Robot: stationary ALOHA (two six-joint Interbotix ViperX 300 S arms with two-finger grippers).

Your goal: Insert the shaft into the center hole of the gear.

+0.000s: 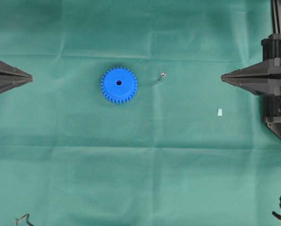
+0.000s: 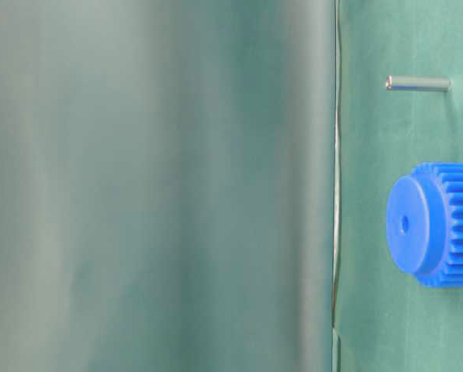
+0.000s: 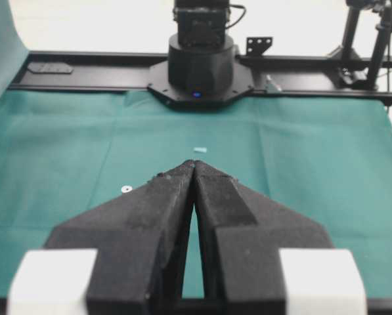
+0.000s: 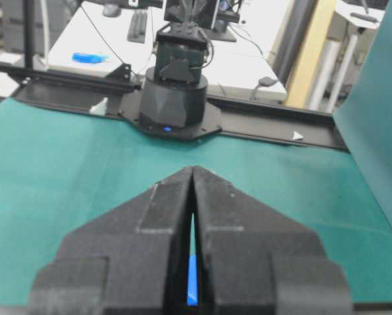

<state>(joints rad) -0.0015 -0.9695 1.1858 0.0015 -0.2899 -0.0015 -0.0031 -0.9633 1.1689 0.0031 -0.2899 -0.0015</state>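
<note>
The blue gear point(image 1: 119, 84) lies flat on the green cloth, left of centre, with its centre hole facing up. The silvery shaft point(image 1: 162, 76) stands upright on the cloth a short way to its right, apart from it. Both also show in the table-level view, the shaft point(image 2: 417, 84) and the gear point(image 2: 437, 225). My left gripper point(image 1: 31, 78) is shut and empty at the far left edge. My right gripper point(image 1: 222, 77) is shut and empty at the right. In the right wrist view a blue sliver of the gear point(image 4: 192, 279) shows through the slit between the shut fingers point(image 4: 163, 216). The left wrist view hides the gear behind its fingers point(image 3: 156, 203).
A small pale scrap point(image 1: 220, 112) lies on the cloth below the right gripper, and it also shows in the left wrist view point(image 3: 200, 149). The opposite arm bases point(image 3: 199, 65) point(image 4: 173, 98) stand at the table's ends. A cloth backdrop point(image 2: 153, 186) rises along one side.
</note>
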